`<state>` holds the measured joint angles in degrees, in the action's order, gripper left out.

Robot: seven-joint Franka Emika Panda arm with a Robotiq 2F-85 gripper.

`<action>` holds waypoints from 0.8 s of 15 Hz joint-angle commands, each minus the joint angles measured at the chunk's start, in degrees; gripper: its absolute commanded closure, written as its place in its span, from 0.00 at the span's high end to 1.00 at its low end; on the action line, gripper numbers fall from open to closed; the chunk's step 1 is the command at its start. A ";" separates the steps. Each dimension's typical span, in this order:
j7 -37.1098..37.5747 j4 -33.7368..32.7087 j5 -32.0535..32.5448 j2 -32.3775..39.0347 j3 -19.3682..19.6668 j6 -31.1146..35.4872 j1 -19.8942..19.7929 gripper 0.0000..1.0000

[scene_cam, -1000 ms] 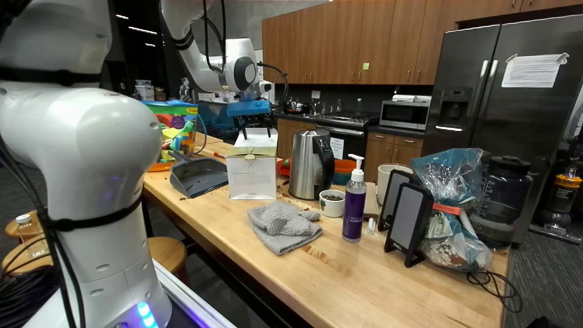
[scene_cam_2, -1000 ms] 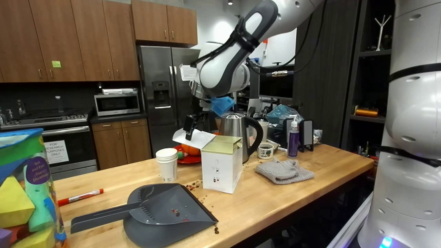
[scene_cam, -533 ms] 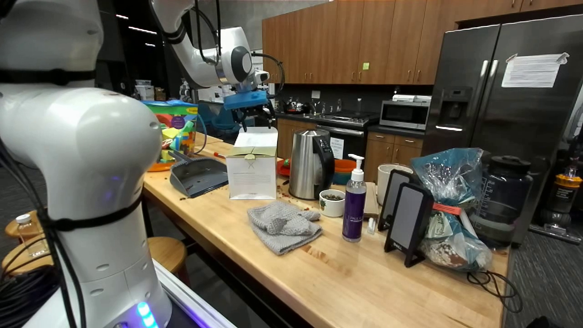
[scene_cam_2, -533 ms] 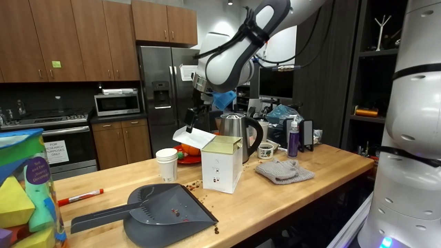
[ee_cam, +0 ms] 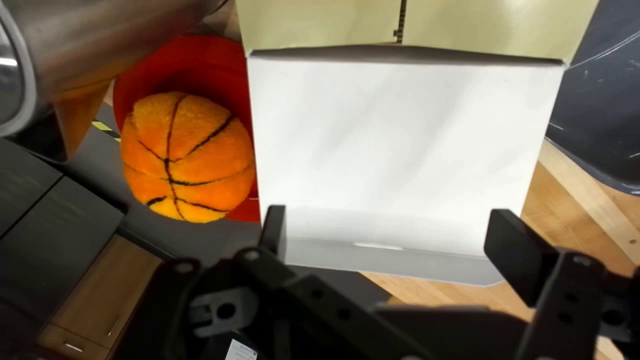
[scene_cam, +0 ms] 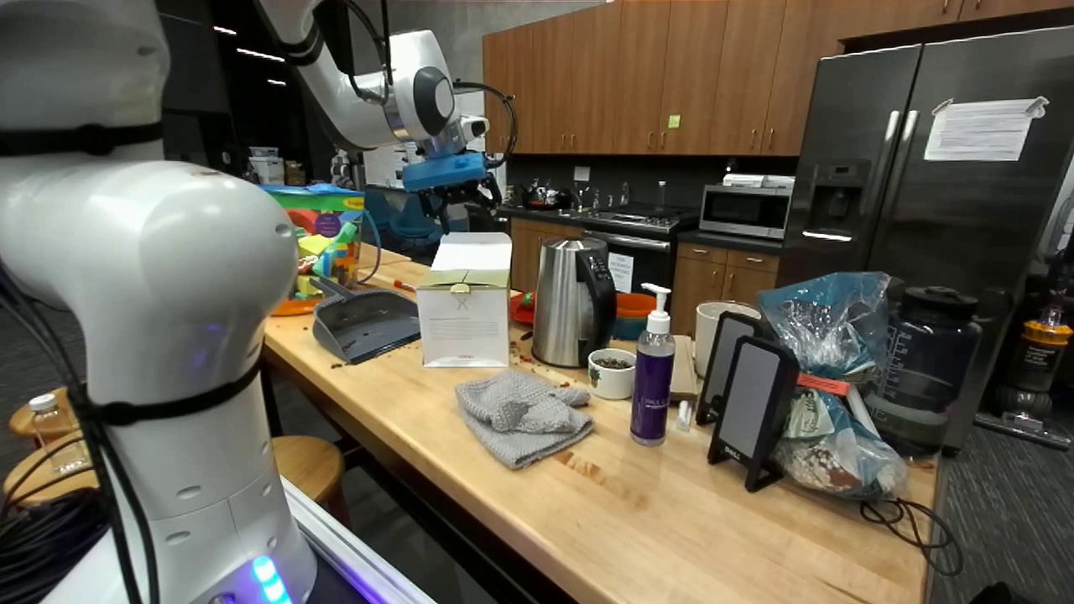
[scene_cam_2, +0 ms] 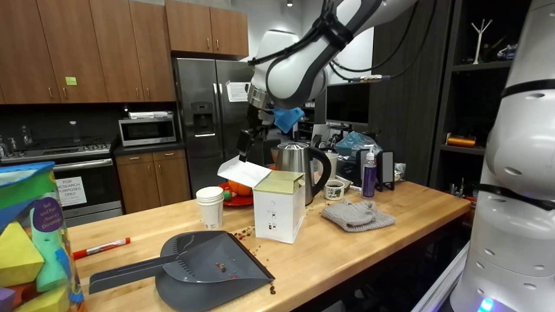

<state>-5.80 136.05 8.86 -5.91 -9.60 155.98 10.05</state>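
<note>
Gripper (ee_cam: 387,220): jaws spread wide apart, holding nothing; fingertips just by outer end of white flap (ee_cam: 400,150), contact unclear (cannot tell from any view). Stage, as judged: positioning at flap, no grip on it. Next move there calls for lining up height & angle w/ the flap's edge, and a light touch, since thin card prob. bends easily.

Box (scene_cam_2: 277,214): 1 carton, upright on wood table (scene_cam_2: 338,255), just below gripper, btwn gray dustpan (scene_cam_2: 212,260) & steel kettle (scene_cam: 558,302). White sides w/ sm. print; pale green top panels w/ dark seam; flap hinged at one top edge, slanting up & out, end lip creased; narrow dark gap at hinge.

Alongside: orange ball (ee_cam: 187,160) w/ black lines, in red dish (ee_cam: 182,55); sm. dark & red bits (scene_cam_2: 244,233) strewn nr. box.

Further: stacked paper cups (scene_cam_2: 211,212); rumpled gray cloth (scene_cam: 524,415); purple pump bottle (scene_cam: 650,390), upright.

Far: dark steel fridge (scene_cam: 940,243); wood cabinets (scene_cam_2: 69,47).
</note>
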 commanded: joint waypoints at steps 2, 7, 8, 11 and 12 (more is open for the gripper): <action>0.26 3.83 -1.18 -7.86 -0.65 -7.43 0.68 1.00; 0.38 6.78 -1.19 -15.07 -1.14 -16.65 1.64 1.00; 0.16 7.38 -1.36 -16.54 -1.13 -18.74 1.94 1.00; -0.14 8.97 -1.38 -20.40 -0.94 -23.32 2.35 1.00; -0.53 9.58 -1.55 -21.56 -0.68 -24.43 2.51 1.00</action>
<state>-5.71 142.82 8.37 -22.15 -10.71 135.23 12.00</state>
